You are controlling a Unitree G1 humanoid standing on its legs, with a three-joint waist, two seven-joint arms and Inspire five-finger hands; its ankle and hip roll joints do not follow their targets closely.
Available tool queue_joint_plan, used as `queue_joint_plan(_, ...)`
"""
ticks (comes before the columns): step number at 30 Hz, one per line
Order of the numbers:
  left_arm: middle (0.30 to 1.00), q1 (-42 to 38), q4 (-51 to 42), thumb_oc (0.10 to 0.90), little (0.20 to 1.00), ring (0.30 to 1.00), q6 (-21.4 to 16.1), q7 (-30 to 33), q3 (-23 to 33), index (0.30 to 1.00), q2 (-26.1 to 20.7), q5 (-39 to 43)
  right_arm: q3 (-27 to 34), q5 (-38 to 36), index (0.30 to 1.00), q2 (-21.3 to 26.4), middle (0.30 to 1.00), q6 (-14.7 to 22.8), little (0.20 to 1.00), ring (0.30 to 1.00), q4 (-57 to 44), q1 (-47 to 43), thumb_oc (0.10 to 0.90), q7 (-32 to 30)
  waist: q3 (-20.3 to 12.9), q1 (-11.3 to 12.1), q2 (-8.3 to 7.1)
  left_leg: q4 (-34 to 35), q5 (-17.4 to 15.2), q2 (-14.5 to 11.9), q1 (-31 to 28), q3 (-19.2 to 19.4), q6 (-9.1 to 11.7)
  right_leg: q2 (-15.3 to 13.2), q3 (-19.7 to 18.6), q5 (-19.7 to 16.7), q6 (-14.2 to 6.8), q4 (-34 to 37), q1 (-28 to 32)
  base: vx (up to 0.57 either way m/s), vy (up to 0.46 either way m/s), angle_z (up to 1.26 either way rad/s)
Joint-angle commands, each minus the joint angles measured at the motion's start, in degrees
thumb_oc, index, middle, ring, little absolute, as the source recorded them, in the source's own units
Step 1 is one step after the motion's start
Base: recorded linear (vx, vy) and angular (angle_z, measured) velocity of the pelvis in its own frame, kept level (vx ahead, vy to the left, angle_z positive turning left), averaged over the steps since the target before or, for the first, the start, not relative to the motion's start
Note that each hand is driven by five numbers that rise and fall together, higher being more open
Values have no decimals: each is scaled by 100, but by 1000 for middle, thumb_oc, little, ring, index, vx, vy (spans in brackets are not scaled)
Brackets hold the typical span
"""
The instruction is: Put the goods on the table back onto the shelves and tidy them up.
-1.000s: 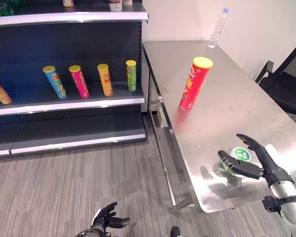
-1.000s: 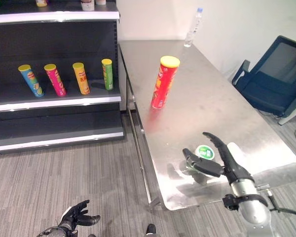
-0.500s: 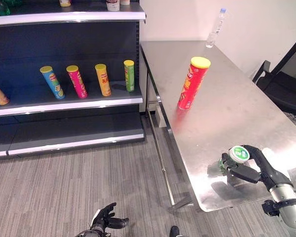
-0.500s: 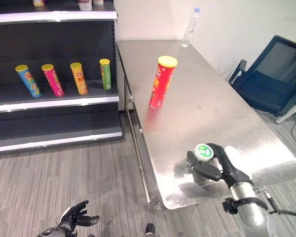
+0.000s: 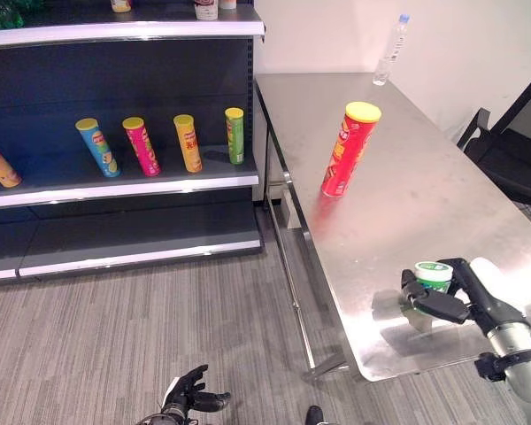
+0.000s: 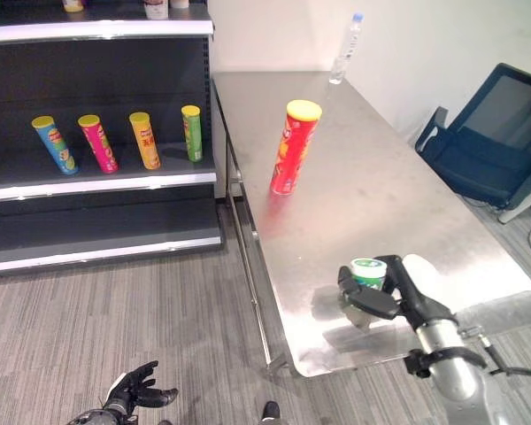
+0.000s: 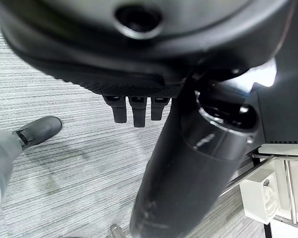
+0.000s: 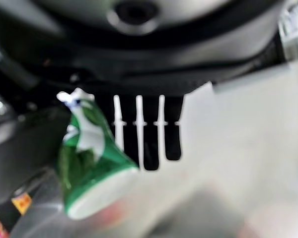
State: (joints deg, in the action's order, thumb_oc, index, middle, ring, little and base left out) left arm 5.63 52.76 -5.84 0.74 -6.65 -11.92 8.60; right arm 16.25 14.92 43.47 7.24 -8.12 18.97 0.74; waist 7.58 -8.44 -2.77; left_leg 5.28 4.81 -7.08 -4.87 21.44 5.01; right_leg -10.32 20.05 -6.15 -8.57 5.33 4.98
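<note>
Green cup (image 5: 433,276): a small white-lidded container held upright at the near end of the table (image 5: 442,190), clamped between thumb and curled fingers of the right robot hand (image 5: 456,297); gripped around the body, presumably so it can be carried level to the shelves (image 5: 124,188).

Red can (image 5: 347,149): stood upright mid-table, well apart from the cup, not yet shelved.

Five cans (image 5: 159,144): ranged along the middle shelf.

Clear bottle (image 5: 388,50): stood at the table's far end.

Left robot hand (image 5: 193,394): hung low over the carpet, fingers loosely spread, nothing held.

The right hand (image 6: 398,297) grips a green cup (image 6: 368,274) on the table (image 6: 380,190).
</note>
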Motion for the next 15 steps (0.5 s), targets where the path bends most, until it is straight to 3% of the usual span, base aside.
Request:
queue_joint_plan(1,900,-390,-307,800,900,900,-284,3,-37,900,-309,-134,917,-398,300,620,300,586,300,300,-709,-1144,400,-830,-82,185,-121,-28,-329,-265,-277,326,224,13,17,617,-306,-170,289,21,-95,3)
queue_joint_plan(5,900,-361,-301,800,900,900,-280,33,-183,900,-371,-56,677,-592,300,912,300,742,300,300,-944,-2353,400,-1276,-172,340,-75,-28,-332,-327,-375,289,257,117,-18,724,-245,-140,371,4,-83,0)
queue_joint_plan(11,900,-245,-343,800,900,900,-226,115,-236,900,-373,29,30,-268,300,877,300,668,300,300,-1030,-3566,400,-1741,-216,571,-28,-97,-214,-486,-477,234,325,348,-36,899,-68,-83,513,-4,-104,1)
queue_joint_plan(13,900,-190,-366,800,900,900,-211,137,-225,900,-374,71,-90,-155,300,887,300,618,300,300,-1009,-3705,400,-1776,-164,658,-34,-320,-202,-582,-393,160,360,436,-38,984,14,-72,570,-38,-123,7)
queue_joint_plan(15,900,-148,-414,800,900,900,-189,185,-220,900,-376,137,-163,-159,300,931,300,570,300,300,-957,-3775,400,-1845,36,756,-70,-1093,-226,-787,33,-54,486,577,-2,1151,182,-67,727,-79,-191,27)
